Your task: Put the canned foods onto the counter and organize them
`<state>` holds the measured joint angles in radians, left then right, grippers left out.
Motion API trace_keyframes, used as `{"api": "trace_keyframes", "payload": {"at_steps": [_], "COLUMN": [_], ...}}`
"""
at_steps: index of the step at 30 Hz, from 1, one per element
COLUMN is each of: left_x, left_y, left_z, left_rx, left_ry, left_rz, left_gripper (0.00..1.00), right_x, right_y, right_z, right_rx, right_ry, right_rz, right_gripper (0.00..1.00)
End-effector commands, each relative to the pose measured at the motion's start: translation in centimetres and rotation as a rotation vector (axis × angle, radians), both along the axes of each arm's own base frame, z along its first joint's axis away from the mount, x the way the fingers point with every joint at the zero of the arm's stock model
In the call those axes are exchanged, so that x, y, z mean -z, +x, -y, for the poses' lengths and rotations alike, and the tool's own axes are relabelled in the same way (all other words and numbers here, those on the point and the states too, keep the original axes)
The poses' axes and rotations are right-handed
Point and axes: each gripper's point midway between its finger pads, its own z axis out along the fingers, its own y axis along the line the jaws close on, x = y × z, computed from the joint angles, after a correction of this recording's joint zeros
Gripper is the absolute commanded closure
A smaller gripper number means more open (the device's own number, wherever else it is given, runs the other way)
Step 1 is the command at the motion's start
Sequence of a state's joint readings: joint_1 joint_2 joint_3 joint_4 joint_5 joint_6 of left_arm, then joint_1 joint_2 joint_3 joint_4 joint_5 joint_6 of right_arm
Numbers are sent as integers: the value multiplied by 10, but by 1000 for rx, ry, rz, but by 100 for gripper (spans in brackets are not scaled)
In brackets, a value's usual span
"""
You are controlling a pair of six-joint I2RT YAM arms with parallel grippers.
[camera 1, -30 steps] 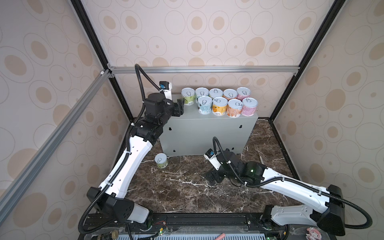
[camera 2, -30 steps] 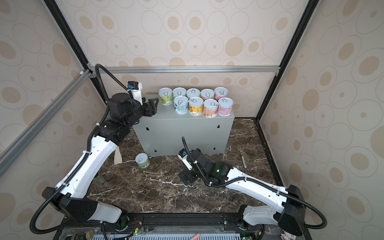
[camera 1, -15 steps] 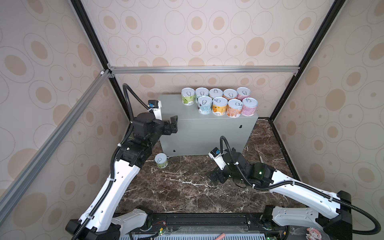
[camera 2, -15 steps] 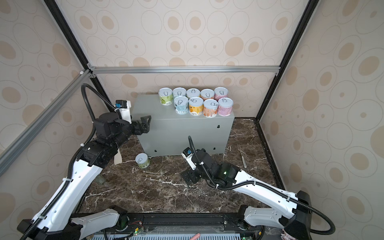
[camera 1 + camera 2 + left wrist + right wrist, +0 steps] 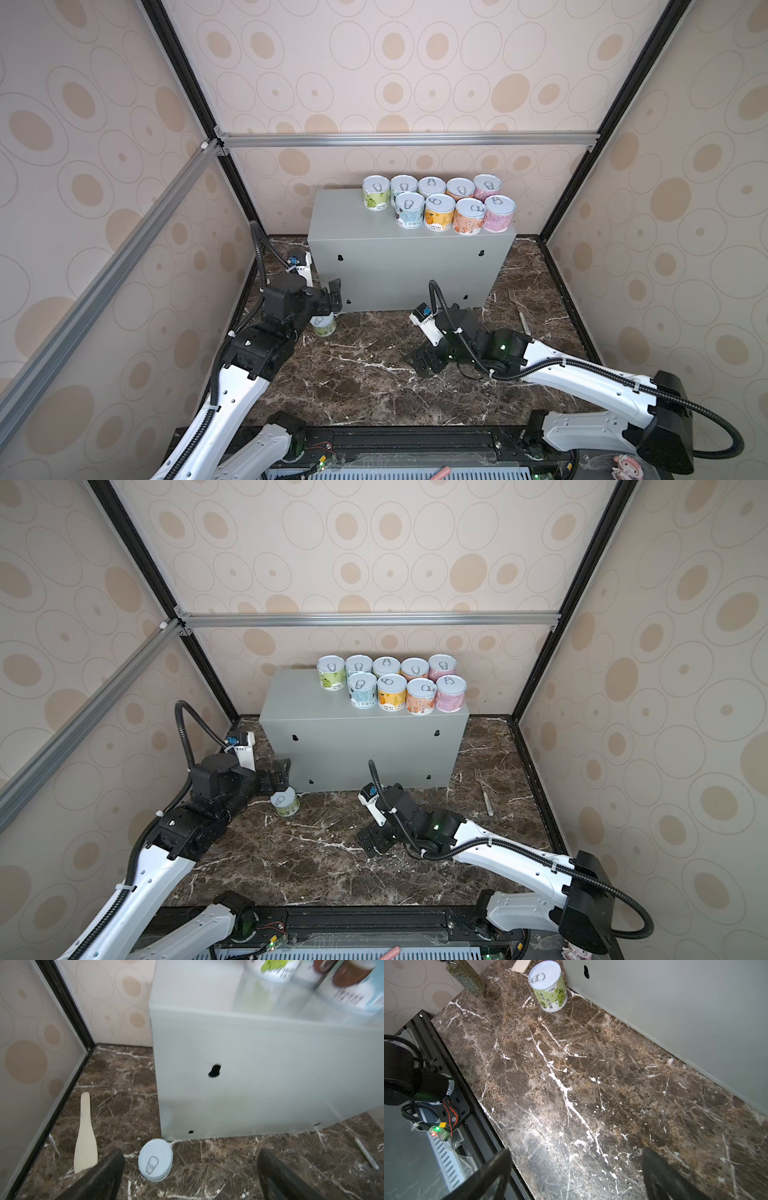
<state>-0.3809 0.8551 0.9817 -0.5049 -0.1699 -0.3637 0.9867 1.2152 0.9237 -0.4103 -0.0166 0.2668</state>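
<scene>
While standing empty, jaws apart on left gripper (image 5: 191, 1153) and right gripper (image 5: 577, 1152): take stiff, smooth, likely light can (image 5: 155, 1159) across label, mid-height.

Both top views look steeply down from high at 6 o'clock toward 12, nearly identical. Each wrist camera sits close over the marble surface (image 5: 571, 1084); both share the green can (image 5: 155, 1160) at 9 o'clock and the grey table (image 5: 270, 1088) front.

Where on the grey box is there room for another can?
The counter's left end is bare, up to the rear green can; the gap in front of it, beside the blue can, is free. The rest is crowded.
</scene>
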Motion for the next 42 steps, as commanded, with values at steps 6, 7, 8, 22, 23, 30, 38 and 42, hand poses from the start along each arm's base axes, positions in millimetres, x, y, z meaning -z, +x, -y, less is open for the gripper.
{"api": "trace_keyframes", "payload": {"at_steps": [6, 7, 8, 22, 23, 30, 38, 42], "left_x": [55, 64, 72, 137, 137, 156, 189, 197], "left_y": [-6, -5, -4, 15, 16, 27, 39, 47], "left_z": [-18, -19, -21, -26, -27, -32, -36, -36], "left_rx": [-136, -149, -161, -244, -253, -317, -371, -384], "left_ry": [-48, -39, -27, 25, 26, 43, 78, 68], "left_rz": [-77, -96, -116, -246, -246, -266, -316, -320], "left_gripper": [1, 1, 1, 1, 1, 1, 1, 1], "right_x": [16, 18, 19, 42, 44, 50, 65, 74], "right_y": [-2, -2, -2, 0, 0, 3, 1, 0], "right_z": [-7, -7, -7, -11, -12, -18, -23, -25], "right_rx": [-2, -1, -1, -12, -17, -43, -95, -113], "right_ry": [16, 14, 13, -29, -33, -40, -61, -77], "right_rz": [-46, -49, -50, -68, -71, -57, -67, -77], "right_gripper": [1, 1, 1, 1, 1, 1, 1, 1]}}
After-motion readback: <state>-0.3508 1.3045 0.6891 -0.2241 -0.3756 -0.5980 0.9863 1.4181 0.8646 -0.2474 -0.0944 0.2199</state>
